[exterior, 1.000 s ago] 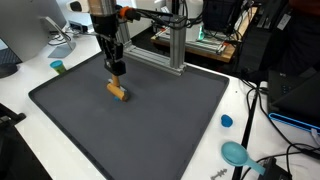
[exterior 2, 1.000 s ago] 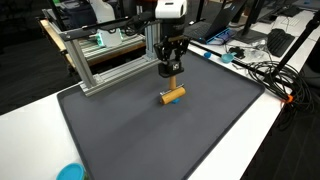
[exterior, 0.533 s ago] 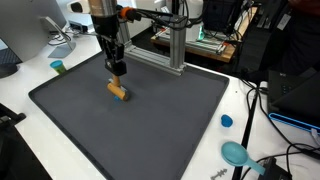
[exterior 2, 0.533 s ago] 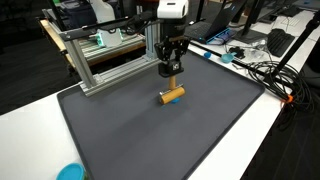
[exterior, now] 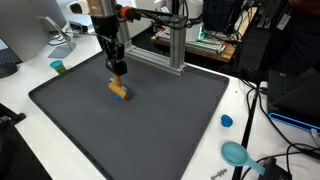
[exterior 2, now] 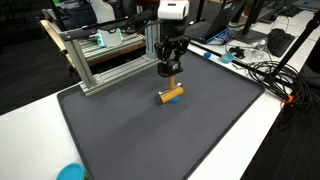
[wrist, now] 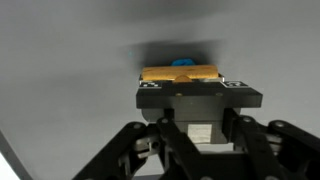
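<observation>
A short orange cylinder with a small blue thing by it lies on the dark grey mat point(exterior: 150, 125); it also shows in an exterior view point(exterior 2: 172, 95). My gripper point(exterior: 117, 69) hangs straight down just above it, grasping its handle, and shows in both exterior views point(exterior 2: 171, 69). Its fingers look partly open and hold the handle. In the wrist view the orange cylinder point(wrist: 180, 73) shows just beyond the black fingertip block point(wrist: 200, 97), which hides part of it.
An aluminium frame point(exterior: 175, 50) stands at the mat's far edge. A small green cup point(exterior: 58, 67), a blue cap point(exterior: 227, 121) and a teal object point(exterior: 236, 153) lie on the white table. Cables run along one side point(exterior 2: 262, 72).
</observation>
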`<state>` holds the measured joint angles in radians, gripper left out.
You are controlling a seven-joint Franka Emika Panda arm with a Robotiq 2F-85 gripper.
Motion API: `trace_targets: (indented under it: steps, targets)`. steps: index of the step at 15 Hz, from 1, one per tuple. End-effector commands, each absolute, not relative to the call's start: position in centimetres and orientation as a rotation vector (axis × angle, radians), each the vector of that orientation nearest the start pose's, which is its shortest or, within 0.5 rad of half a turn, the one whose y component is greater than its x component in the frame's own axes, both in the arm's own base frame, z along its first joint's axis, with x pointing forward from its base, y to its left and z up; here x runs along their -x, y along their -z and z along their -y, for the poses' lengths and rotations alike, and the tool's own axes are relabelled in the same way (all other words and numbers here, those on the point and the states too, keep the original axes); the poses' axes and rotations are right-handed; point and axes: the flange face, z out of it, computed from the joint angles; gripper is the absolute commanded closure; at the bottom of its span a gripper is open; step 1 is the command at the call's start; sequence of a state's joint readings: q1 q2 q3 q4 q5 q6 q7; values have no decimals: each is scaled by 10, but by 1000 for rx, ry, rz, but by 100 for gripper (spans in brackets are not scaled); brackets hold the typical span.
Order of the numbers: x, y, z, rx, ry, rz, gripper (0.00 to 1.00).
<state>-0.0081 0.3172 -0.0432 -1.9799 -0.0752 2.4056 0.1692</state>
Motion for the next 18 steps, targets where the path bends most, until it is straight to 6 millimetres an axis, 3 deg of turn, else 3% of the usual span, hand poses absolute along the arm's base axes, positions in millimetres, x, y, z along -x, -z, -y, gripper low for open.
trace_targets:
  steps: [1, 18]
  targets:
    - [-609, -274, 35, 3213, 10, -262, 79]
    - [-606, -272, 32, 3258, -122, -224, 79]
